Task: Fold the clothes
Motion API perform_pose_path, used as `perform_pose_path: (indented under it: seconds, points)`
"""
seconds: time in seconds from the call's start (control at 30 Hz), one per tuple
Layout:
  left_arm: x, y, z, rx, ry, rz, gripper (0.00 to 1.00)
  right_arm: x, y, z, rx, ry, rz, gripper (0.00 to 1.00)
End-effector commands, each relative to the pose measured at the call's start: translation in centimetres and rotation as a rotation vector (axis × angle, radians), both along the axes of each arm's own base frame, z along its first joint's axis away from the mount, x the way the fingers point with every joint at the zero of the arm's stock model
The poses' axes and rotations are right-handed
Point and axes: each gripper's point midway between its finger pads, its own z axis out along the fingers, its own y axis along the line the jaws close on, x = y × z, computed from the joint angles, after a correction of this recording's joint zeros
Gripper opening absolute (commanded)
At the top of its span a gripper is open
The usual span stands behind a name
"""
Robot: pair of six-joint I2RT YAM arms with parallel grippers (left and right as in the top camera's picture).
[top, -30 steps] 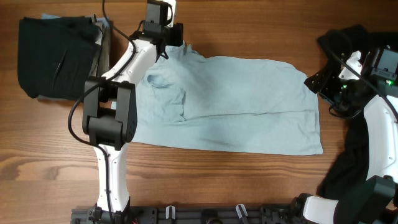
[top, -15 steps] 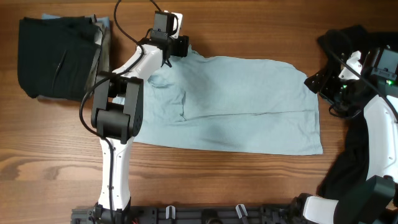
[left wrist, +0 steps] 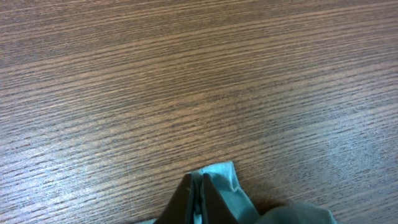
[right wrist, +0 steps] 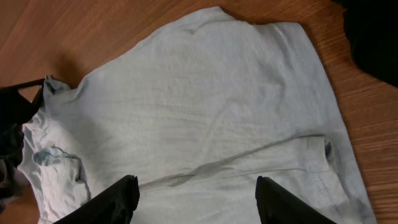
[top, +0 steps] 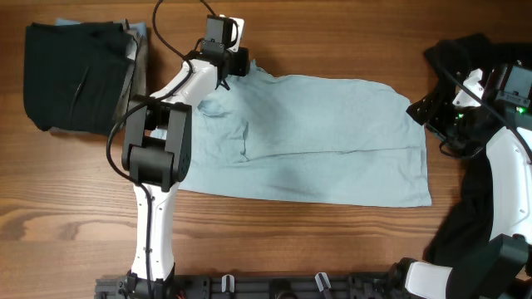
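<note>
Overhead, light-blue T-shirt: spread flat on the middle of the tabletop, its collar end rumpled.
Overhead, black T-shirt: folded, by the far-left corner.
Overhead, left hand: at the shirt's far edge, lowered onto it since a second ago.
Left wrist, left hand: spread until just now, now pressed together and apparently nipping the shirt's edge; likely ready to lift and fold.
Right wrist, right hand: spread, empty, above the shirt's right end.

White arm links, black joint housings, looping black cables, left hand with dark tapered fingers
</note>
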Motion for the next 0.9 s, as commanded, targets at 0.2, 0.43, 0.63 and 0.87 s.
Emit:
perform_pose_path:
  seconds: [0.2, 0.43, 0.63, 0.87]
  points:
    - [0.8, 0.4, 3.6, -0.022, -0.063, 0.013, 0.04, -0.2, -0.1, -0.1, -0.007, 0.013, -0.015, 0.65]
    - [1.5, 0.9, 8.0, -0.033, -0.143, 0.022, 0.04, -0.2, -0.1, -0.1, -0.007, 0.012, -0.015, 0.65]
    - [1.6, 1.9, 8.5, 0.004, -0.156, 0.062, 0.04, -0.2, -0.1, -0.1, -0.006, 0.015, -0.015, 0.65]
    - [1.9, 1.9, 12.0, -0.013, -0.220, 0.065, 0.04, -0.1, -0.1, -0.1, -0.009, 0.008, -0.015, 0.65]
